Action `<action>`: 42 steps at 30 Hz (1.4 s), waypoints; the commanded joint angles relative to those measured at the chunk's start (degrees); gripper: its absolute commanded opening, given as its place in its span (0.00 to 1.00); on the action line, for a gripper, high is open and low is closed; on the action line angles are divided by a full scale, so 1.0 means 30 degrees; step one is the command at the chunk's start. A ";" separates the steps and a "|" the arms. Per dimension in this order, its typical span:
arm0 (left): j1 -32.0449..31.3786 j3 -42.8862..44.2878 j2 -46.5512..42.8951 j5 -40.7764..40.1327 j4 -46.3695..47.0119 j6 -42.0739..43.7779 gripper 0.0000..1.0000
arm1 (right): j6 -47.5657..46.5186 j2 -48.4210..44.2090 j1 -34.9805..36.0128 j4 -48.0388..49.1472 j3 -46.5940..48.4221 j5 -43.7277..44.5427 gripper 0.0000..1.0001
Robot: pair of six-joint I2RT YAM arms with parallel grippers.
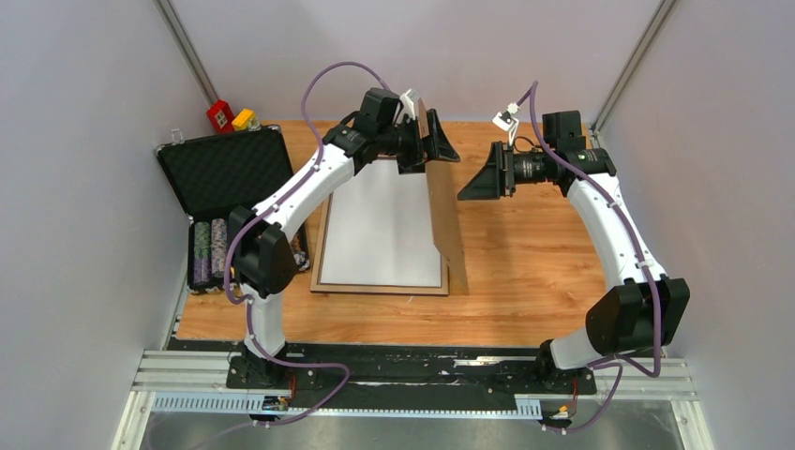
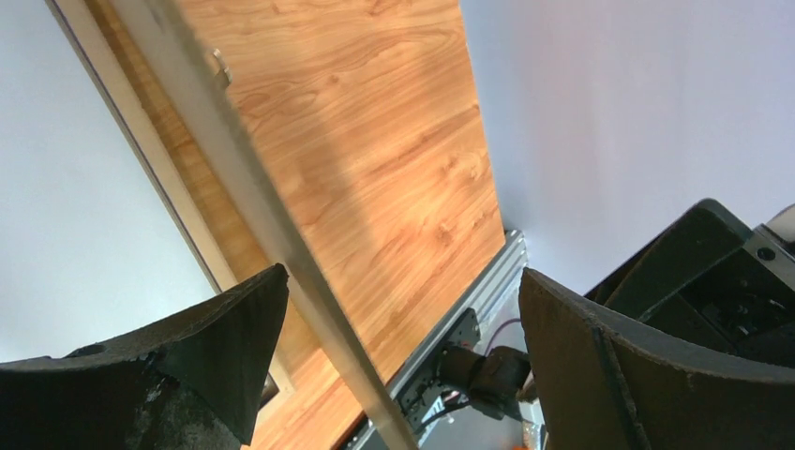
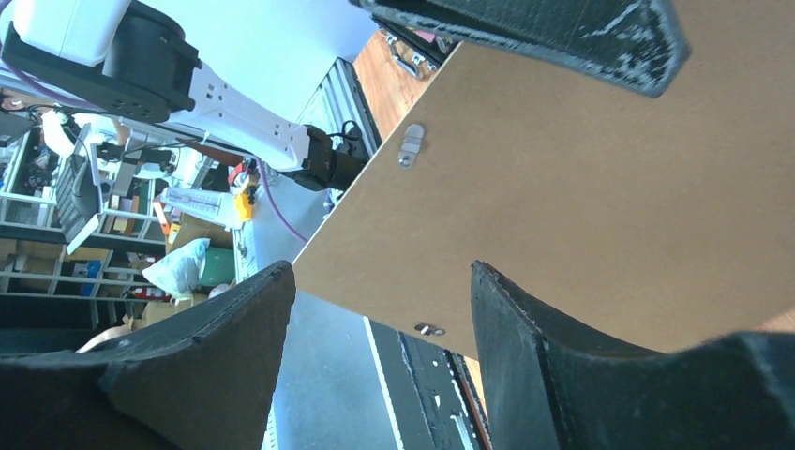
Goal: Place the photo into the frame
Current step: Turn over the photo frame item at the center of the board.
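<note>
The frame (image 1: pixel 380 286) lies flat on the table, tan back up, with a white sheet (image 1: pixel 384 225) inside it; no sunflower print shows. A brown hardboard backing panel (image 1: pixel 448 234) stands almost upright on its long edge along the frame's right side. My left gripper (image 1: pixel 431 155) is at the panel's far top corner, jaws wide open. The panel's edge (image 2: pixel 253 206) runs between them, close to the left finger (image 2: pixel 187 347). My right gripper (image 1: pixel 478 172) is open and empty, hovering right of the panel and facing its brown back (image 3: pixel 581 187).
An open black foam-lined case (image 1: pixel 225 169) with poker chips sits at the left edge. Red (image 1: pixel 220 115) and yellow (image 1: pixel 244 119) blocks lie at the back left. Two metal hanger clips (image 3: pixel 410 145) show on the panel. White walls close in on three sides.
</note>
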 commanded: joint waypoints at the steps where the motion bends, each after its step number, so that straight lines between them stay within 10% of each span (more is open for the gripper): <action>1: 0.0072 0.0584 -0.0647 -0.0091 0.0252 0.0141 1.00 | -0.0649 -0.0257 0.0026 -0.0158 0.0674 -0.1084 0.68; 9: 0.0107 -0.0186 -0.1009 -0.0155 0.0324 0.0259 0.97 | -0.0715 -0.0087 0.0046 -0.0205 0.0601 -0.0292 0.67; 23: 0.0718 -0.3149 -0.2249 0.0153 0.1543 0.0143 0.56 | -0.1591 -0.0596 -0.0552 -0.0188 -0.0425 0.1955 0.65; 36: 0.0990 -0.4724 -0.3662 -0.0084 0.1658 0.0384 0.54 | -0.1693 -0.0636 -0.0983 -0.0017 -0.0930 0.2657 0.64; 42: 0.1050 -0.5650 -0.4097 -0.0029 0.2043 0.0255 0.33 | -0.1605 -0.0637 -0.1002 0.0070 -0.0968 0.2765 0.64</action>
